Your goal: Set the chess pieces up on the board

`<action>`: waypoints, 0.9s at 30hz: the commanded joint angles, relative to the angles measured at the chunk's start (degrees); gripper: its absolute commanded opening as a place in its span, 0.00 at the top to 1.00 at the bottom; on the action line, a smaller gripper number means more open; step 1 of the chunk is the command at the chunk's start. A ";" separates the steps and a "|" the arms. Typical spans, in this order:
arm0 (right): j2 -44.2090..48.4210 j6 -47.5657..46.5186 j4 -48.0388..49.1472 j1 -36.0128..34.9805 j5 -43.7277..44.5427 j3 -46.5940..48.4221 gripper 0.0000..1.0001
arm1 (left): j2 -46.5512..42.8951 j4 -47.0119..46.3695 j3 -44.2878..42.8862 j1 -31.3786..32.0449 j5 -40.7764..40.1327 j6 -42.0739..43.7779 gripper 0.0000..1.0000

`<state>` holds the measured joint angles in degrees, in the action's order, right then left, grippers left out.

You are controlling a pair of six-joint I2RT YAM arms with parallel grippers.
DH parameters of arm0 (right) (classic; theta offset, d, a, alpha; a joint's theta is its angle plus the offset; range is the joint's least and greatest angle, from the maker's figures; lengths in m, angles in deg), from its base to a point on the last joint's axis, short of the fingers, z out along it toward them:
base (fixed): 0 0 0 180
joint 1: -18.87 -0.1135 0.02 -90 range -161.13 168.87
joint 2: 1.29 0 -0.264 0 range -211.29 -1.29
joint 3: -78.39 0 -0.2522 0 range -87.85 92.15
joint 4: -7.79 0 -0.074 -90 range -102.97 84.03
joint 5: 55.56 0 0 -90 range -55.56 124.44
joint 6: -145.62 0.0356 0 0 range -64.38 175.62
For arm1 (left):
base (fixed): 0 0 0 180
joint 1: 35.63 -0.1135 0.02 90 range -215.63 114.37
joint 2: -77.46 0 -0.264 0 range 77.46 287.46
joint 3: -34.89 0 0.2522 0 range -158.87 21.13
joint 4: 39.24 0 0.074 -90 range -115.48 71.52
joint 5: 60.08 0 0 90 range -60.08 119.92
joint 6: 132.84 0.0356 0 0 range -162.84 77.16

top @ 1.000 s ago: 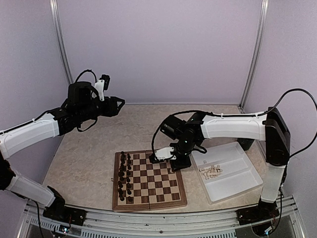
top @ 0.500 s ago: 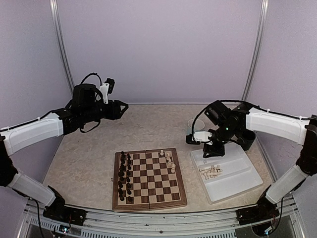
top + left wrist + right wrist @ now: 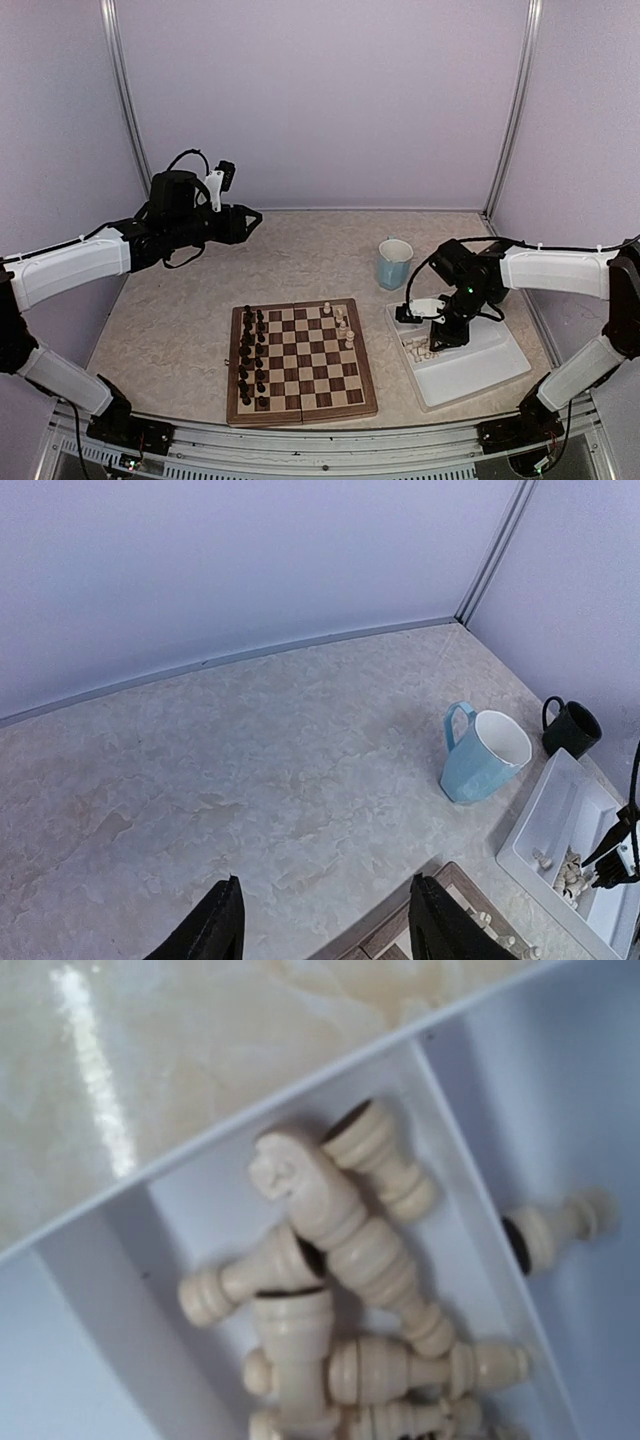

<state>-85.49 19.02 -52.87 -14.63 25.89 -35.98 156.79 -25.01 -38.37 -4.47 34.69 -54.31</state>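
Observation:
The board lies at the near middle of the table. Dark pieces fill its two left columns, and a few cream chess pieces stand near its far right corner. More cream chess pieces lie in a heap inside the white tray, and they fill the right wrist view. My right gripper points down just above that heap, its fingers out of the wrist view. My left gripper hangs open and empty, high over the back left. The board's corner shows below it.
A light blue mug stands behind the board and tray. A black mug sits by the right wall behind the tray. Purple walls close in the back and sides.
My right gripper has swung from the board's far right corner to the tray and come down over the heap. This uncovers the blue mug. The left arm has drifted slightly right.

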 commanded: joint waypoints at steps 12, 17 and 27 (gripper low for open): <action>-4.16 -0.57 0.97 0.79 -0.58 -2.68 0.64 | 0.52 -0.65 -0.96 0.22 1.81 0.66 0.44; -4.90 -0.84 0.96 0.80 0.46 -3.49 0.65 | 0.63 -0.65 -1.14 0.22 2.22 0.56 0.43; -0.84 -0.89 -4.91 0.80 -0.03 2.82 0.88 | 1.34 -1.42 -0.76 1.70 5.04 -0.03 0.43</action>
<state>-89.12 18.21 -53.26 -14.30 26.15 -36.98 157.16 -25.01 -38.37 -4.08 37.07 -54.35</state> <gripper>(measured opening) 0.145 0.565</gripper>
